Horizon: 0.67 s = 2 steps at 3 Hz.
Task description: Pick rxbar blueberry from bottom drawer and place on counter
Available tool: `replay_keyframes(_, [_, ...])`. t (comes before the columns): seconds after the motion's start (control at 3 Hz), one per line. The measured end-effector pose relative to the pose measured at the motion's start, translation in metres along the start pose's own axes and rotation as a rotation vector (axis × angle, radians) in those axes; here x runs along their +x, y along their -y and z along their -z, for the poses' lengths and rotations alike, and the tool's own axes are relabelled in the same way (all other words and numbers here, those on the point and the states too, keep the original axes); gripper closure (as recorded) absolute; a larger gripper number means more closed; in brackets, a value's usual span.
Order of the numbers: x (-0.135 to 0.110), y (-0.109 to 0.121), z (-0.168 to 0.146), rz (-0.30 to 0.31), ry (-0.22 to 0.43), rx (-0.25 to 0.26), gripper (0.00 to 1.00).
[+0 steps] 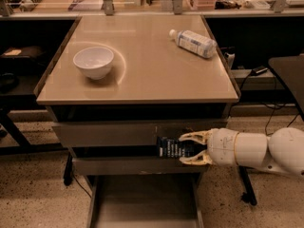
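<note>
Cream hand (182, 148) grips rxbar blueberry (168, 147) above bottom drawer (142, 201).

Glossy smooth counter (156, 70), matt grey metal bottom drawer (142, 203), and above it a smooth plastic end effector (183, 148).

Gripper (183, 149): low in the view, right of centre, at the arm's end; two fingers (194, 137), cream-yellow, slim, curved like claws and tapering to the tips; wrist housing (219, 147) behind them, round, white, smooth; arm (251, 149) a white cylindrical shell, glossy, ringed by a thin dark seam; joint shell (287, 151) at the right edge, bulbous, white, shaded grey on its underside.
</note>
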<state>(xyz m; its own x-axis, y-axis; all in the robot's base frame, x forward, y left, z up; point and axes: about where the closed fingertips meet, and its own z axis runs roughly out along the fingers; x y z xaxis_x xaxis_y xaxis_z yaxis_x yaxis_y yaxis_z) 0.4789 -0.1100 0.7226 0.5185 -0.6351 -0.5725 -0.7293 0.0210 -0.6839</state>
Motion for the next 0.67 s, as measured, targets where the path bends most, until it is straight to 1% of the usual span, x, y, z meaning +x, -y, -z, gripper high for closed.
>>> replay_keyframes(0.33, [-0.029,0.007,0.021,0.029,0.028,0.020,1.00])
replay_keyframes(0.67, [-0.104,0.039,0.065,0.150,0.103,0.060,1.00])
